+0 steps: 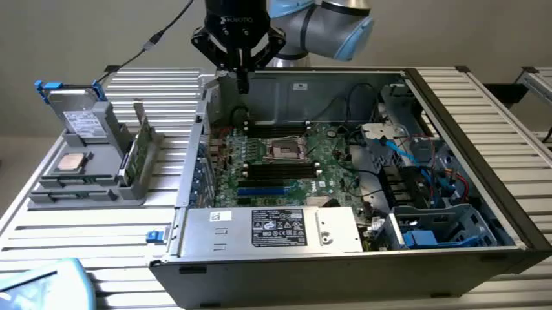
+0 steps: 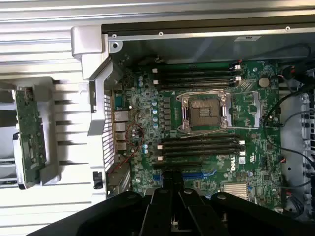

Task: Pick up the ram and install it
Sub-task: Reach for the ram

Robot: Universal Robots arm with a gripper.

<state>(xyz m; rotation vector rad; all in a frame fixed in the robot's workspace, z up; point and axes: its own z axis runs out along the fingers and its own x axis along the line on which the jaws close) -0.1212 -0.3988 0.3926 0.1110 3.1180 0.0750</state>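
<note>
Pale blue shape (image 1: 41, 284) sits nearest, at 7 o'clock; behind it the open computer case (image 1: 345, 271) holds a power supply (image 1: 271, 229), then the motherboard (image 1: 285, 161). At the motherboard's 9 o'clock, on the table (image 1: 95, 223), the ram (image 1: 130, 163) stands on edge in a grey rack (image 1: 86, 190). Farthest, at 12 o'clock, the gripper (image 1: 244, 85) hangs, jaws together, empty.

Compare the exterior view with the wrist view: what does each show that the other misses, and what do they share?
Exterior view: the labelled power supply, the drive bay with blue cables, and the arm's blue-capped joint. Wrist view: a closer look at the motherboard's Dell logo and coin battery. Both: the CPU socket, the black memory slots, and the shut, empty fingers over the case.
</note>
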